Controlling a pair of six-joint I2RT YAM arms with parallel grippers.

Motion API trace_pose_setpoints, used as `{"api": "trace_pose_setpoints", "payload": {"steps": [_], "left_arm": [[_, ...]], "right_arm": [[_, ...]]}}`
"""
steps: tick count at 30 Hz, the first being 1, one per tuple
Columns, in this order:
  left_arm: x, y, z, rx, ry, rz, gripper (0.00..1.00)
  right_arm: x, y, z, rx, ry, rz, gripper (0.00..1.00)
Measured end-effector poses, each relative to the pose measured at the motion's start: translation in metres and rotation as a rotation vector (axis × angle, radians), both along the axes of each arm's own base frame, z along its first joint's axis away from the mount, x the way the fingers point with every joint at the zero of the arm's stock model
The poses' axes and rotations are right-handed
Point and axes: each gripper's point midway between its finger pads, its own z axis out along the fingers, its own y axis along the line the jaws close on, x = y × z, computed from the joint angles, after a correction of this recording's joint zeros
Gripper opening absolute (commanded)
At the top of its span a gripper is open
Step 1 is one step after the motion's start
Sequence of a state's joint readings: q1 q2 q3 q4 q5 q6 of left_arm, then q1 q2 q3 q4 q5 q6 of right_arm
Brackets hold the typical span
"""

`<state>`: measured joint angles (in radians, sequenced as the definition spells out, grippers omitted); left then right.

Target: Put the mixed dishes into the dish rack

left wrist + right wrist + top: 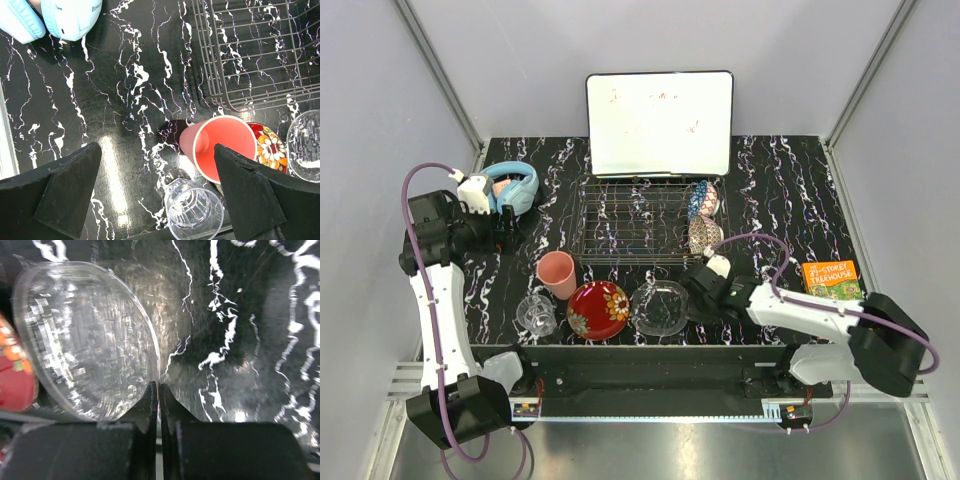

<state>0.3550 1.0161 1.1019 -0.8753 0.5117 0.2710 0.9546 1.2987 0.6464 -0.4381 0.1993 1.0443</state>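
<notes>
While the right gripper (692,298) sits low at the right-hand rim of the clear glass dish (660,307), its fingers (150,405) are pressed together with only a thin slit between them. The right wrist view puts their tips at the dish's edge, but glare and blur on the glass make it impossible to tell whether the rim is pinched or merely touched. A sliver of the red floral plate (15,375) is cut off at that view's left edge.

The left gripper (504,240) hangs over the black marbled table (790,200) just in front of the light-blue headphones (510,187), its fingers (70,190) spread wide with nothing between them. Its wrist camera looks past the right finger, which covers part of the pink cup (220,147). The cup partly hides the plate there. The clear glass mug (194,212) shows near the bottom, while the dish is clipped by the right border and only a corner of the dish rack (260,50) is in view.

From above, the rack stands mid-table before the whiteboard (660,122). The blue patterned bowl (703,198) and the beige patterned bowl (705,235) stand on edge at its right end, though which tines hold them is hard to make out. The cup, mug, plate and dish lie in a row along the near edge of the table, outside the rack. An orange book (830,280) lies far right, with the right arm crossing beside it.
</notes>
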Motion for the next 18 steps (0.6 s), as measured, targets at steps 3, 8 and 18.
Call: {"api": "trace_pose_setpoints", "payload": {"steps": [3,8,18], "left_arm": [[0.0,0.0,0.0,-0.001,0.0,0.0,0.99],[0.001,0.0,-0.002,-0.004,0.008,-0.001,0.99],[0.003,0.001,-0.007,-0.012,0.029,0.0,0.99]], "right_arm": [[0.002,-0.005,0.02,0.023,-0.053,0.001,0.0],[0.008,-0.01,0.056,0.022,-0.154,0.043,0.0],[0.059,-0.014,0.169,-0.094,-0.523,0.167,0.0]]}}
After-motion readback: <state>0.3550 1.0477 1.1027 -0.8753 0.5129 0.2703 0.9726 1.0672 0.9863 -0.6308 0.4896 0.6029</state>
